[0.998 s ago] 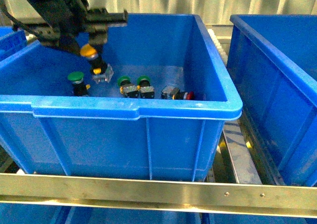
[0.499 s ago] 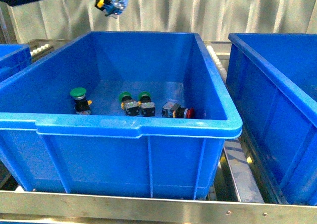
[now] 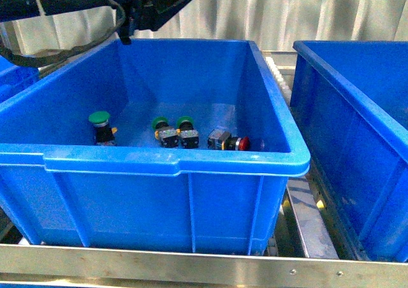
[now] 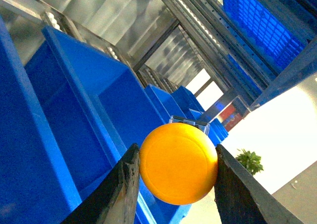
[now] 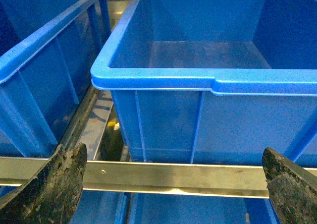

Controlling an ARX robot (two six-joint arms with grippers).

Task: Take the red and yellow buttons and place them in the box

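Got the yellow button (image 4: 178,163) clenched by its cap between the fingers of the left gripper (image 4: 176,152), up above the blue bin (image 3: 172,157), presumably lifted that high to clear the rim on the way to the empty box (image 5: 198,80). Got the right gripper (image 5: 172,157) spread wide with nothing in it, hanging low in front of that box, probably just parked out of the way. Yet to grab: one red button (image 3: 240,143) lying on its side on the bin floor just beside the green buttons (image 3: 99,117), which look meant to stay put.
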